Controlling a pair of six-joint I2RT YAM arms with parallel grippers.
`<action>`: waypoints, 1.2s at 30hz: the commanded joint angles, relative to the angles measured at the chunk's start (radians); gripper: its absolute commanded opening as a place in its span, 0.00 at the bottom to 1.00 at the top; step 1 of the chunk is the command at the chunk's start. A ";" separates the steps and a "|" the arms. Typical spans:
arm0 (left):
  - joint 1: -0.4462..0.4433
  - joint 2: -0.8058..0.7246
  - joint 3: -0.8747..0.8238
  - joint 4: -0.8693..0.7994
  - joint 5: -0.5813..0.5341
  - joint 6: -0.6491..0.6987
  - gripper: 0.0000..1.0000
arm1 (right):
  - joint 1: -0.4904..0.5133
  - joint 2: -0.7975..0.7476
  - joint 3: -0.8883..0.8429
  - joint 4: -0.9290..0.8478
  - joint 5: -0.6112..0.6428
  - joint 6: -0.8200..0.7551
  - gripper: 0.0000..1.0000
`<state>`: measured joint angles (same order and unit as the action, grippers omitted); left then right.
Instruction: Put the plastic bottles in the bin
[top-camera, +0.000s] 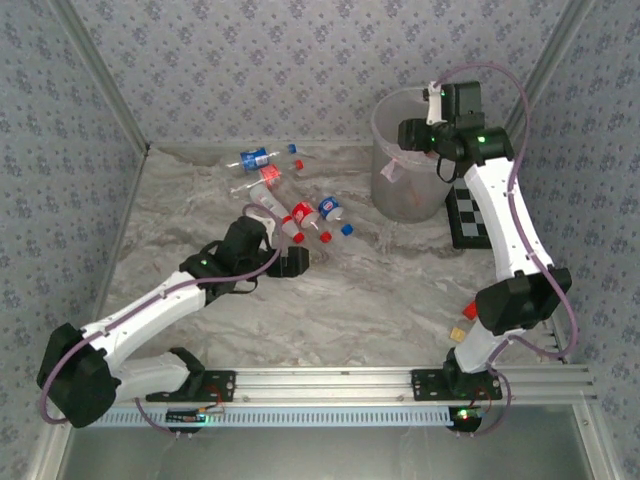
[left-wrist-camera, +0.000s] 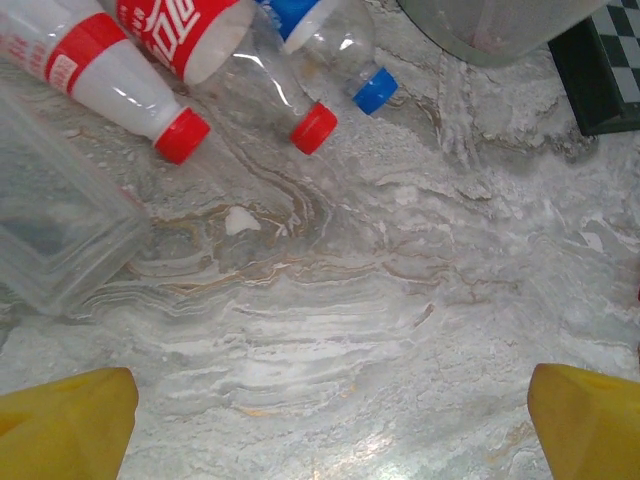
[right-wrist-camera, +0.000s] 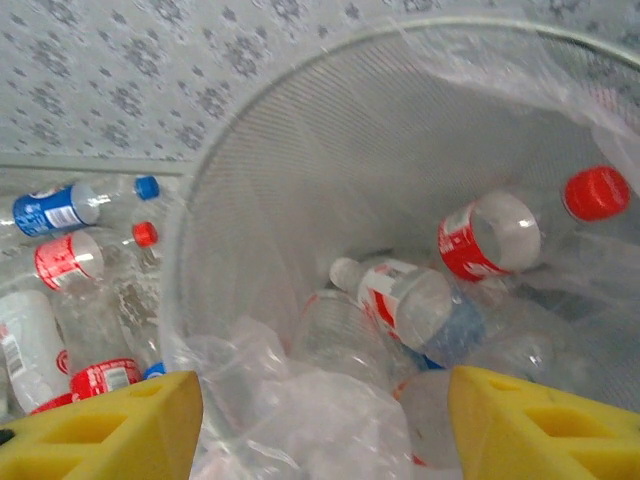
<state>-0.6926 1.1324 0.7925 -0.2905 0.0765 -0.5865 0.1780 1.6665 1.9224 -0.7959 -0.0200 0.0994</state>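
Plastic bottles (right-wrist-camera: 500, 235) lie in the bin (right-wrist-camera: 300, 150) under the right pincer (right-wrist-camera: 325, 425), which is spread apart and empty; the red-capped one lies on its side, cap pointing right. Left pincer (left-wrist-camera: 330, 420) is wide apart and empty over the worktop (left-wrist-camera: 350, 300); three more bottles (left-wrist-camera: 110, 80) ahead lie flat, caps toward it.

Left wrist: red-label bottles (left-wrist-camera: 185, 38) cut off by top edge, bin (left-wrist-camera: 490, 25) and checkerboard (left-wrist-camera: 605, 70) cropped at the corner. Right wrist: clear bottle (right-wrist-camera: 340, 335) half buried under liner bag (right-wrist-camera: 290, 410), outline blurred.
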 joint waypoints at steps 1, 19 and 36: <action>0.020 -0.048 -0.010 -0.024 -0.027 -0.028 1.00 | -0.056 -0.028 0.043 -0.065 0.043 0.016 0.70; 0.063 -0.117 -0.042 -0.053 -0.035 -0.067 1.00 | -0.278 0.281 0.278 -0.100 -0.116 0.096 0.73; 0.088 -0.174 -0.018 -0.122 -0.026 -0.039 1.00 | -0.232 -0.001 -0.065 -0.075 -0.240 0.055 0.37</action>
<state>-0.6167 0.9737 0.7471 -0.3847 0.0513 -0.6376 -0.0704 1.7344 1.8740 -0.8497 -0.2070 0.1825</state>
